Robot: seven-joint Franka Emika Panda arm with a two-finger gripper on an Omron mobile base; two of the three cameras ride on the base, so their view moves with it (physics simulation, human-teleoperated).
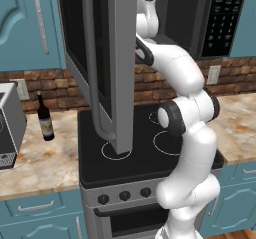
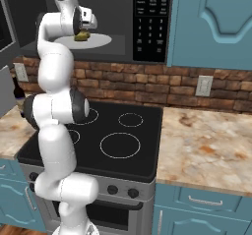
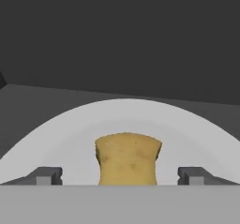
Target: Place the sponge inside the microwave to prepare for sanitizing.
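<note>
Two dark finger tips [image 3: 47,175] stand wide apart at the bottom of the hand view, w/ the sponge [image 3: 127,158] sitting btwn them, clear gap on each side. Gripper [image 3: 121,176] jaws spread, nothing clamped; neither tip touches the sponge. Sponge is a yellowish-tan lumpy block resting on the white round plate [image 3: 61,138], dark inner walls of the microwave behind it.

Right base view: gripper [image 2: 86,28] is inside the microwave [image 2: 123,13] cavity, just above the sponge [image 2: 81,36], which lies on the plate [image 2: 101,41] near its middle. Black keypad panel [image 2: 152,17] sits to the right of the cavity. Arm rises from lower left, wrist bent into the opening.

Left base view: microwave door [image 1: 97,58] swung open toward the camera, long vertical grey bar handle [image 1: 92,68] in front, hiding much of the cavity. Arm reaches up behind the door edge.

Below the microwave: black stovetop [image 2: 118,135] w/ white burner rings, knobs on the front. Stone counter [image 2: 206,145] either side, brick backsplash, blue cabinets. Dark wine bottle [image 1: 45,117] stands upright on the counter left of the stove, near a small grey boxy appliance [image 1: 9,125].
</note>
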